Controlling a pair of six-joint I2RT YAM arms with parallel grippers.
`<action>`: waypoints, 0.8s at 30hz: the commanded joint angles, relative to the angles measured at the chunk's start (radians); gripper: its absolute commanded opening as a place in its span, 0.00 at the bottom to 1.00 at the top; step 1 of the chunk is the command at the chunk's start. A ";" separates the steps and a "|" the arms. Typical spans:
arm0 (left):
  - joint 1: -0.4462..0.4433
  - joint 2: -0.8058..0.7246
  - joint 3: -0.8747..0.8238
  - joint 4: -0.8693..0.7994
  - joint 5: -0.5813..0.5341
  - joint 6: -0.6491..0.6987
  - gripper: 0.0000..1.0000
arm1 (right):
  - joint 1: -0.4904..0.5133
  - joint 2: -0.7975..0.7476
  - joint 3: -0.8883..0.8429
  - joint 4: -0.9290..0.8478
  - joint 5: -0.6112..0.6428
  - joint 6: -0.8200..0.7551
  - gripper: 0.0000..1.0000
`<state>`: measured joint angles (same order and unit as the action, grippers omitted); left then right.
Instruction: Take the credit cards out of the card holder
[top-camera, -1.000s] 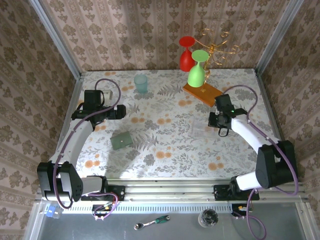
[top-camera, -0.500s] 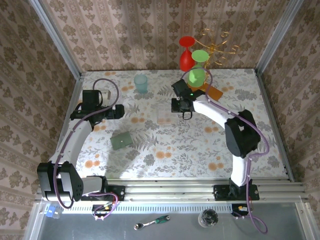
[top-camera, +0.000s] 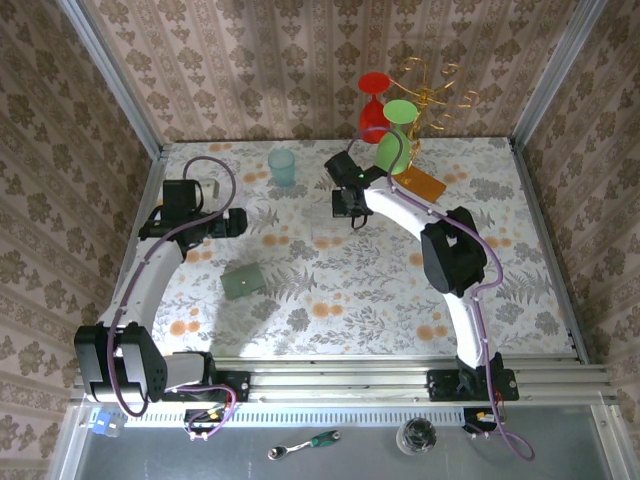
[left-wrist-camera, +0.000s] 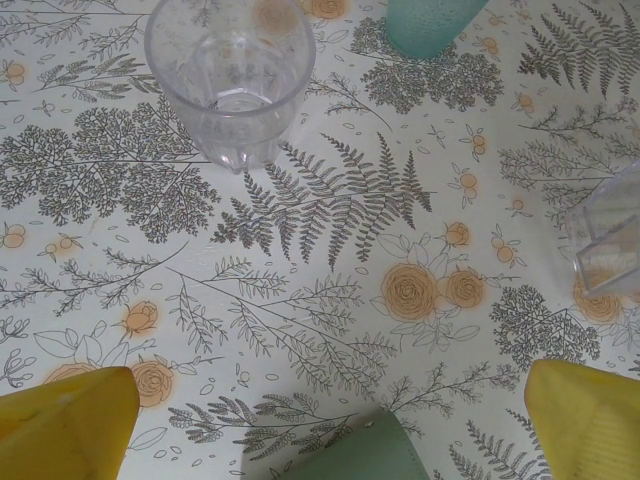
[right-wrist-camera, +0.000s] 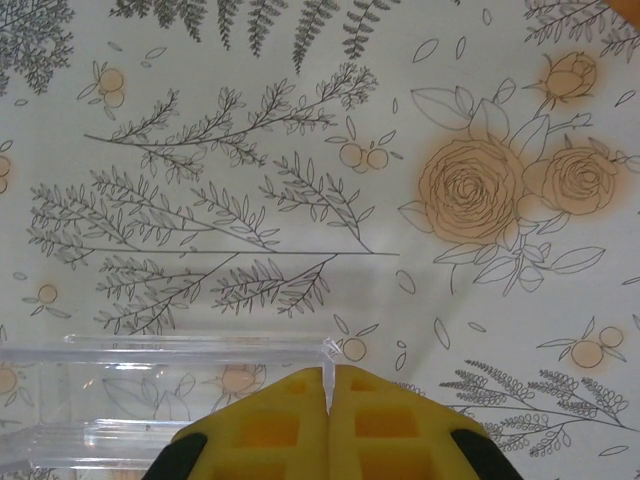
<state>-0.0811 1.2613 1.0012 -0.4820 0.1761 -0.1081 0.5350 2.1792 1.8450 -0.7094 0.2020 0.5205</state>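
Note:
The card holder (top-camera: 243, 281), a flat grey-green wallet, lies folded shut on the flowered cloth at the left-centre. Its corner (left-wrist-camera: 352, 452) shows at the bottom of the left wrist view. The credit cards are out of view. My left gripper (top-camera: 238, 222) hovers behind the card holder, and its yellow fingers (left-wrist-camera: 62, 420) stand wide open with nothing between them. At the back middle, my right gripper (top-camera: 350, 208) is shut, its yellow pads (right-wrist-camera: 270, 425) pinching the thin wall of a clear plastic box (right-wrist-camera: 150, 395).
A clear cup (left-wrist-camera: 230, 75) and a teal cup (top-camera: 282, 166) stand at the back left. A red glass (top-camera: 373, 110), a green glass (top-camera: 395, 140), an orange-brown wooden slab (top-camera: 420, 184) and a gold wire rack (top-camera: 432, 85) crowd the back right. The clear box (left-wrist-camera: 612, 235) sits between the arms.
My right arm has swung from the right side of the table across to the back middle, beside the clear box. The left arm and the card holder have not moved.

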 joint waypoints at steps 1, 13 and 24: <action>0.012 0.009 -0.006 0.002 0.018 -0.002 1.00 | -0.001 0.027 0.069 -0.075 0.062 0.008 0.07; 0.019 0.017 -0.005 0.003 0.029 -0.007 1.00 | -0.027 0.056 0.083 -0.061 0.027 0.001 0.07; 0.025 0.018 -0.004 0.002 0.031 -0.007 1.00 | -0.030 0.070 0.072 -0.056 0.017 -0.005 0.10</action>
<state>-0.0628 1.2747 1.0012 -0.4793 0.1902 -0.1085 0.5083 2.2360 1.9026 -0.7525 0.2276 0.5198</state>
